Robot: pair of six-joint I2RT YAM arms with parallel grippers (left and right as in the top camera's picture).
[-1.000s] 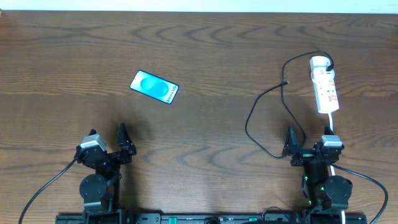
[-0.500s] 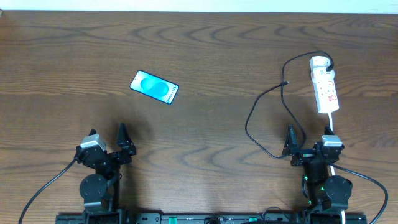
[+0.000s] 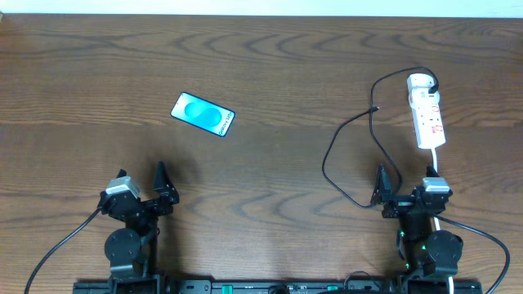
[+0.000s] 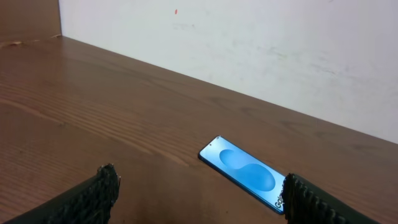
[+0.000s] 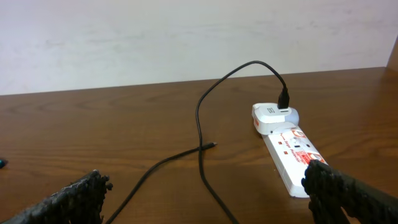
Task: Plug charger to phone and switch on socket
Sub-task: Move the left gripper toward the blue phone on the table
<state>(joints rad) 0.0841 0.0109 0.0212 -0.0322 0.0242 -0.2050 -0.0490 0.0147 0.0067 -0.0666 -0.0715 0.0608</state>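
The phone (image 3: 203, 114) lies flat on the left half of the wooden table, its cyan screen up; in the left wrist view the phone (image 4: 245, 173) rests ahead and to the right of my left gripper (image 4: 199, 183), which is open and empty. The white socket (image 3: 426, 110) lies at the far right. The thin black charger (image 3: 326, 159) loops out from the socket's far end, and its plug tip (image 3: 374, 109) lies loose on the wood. My right gripper (image 3: 406, 186) stands open just before the socket (image 5: 289, 152), with the charger (image 5: 200, 118) running between its fingers' line of sight.
A white wall (image 4: 249, 43) borders the table's far edge. The socket's white cord (image 3: 435, 159) runs back toward the right arm's base. Thick black robot cables (image 3: 57, 249) trail off both grippers at the front edge.
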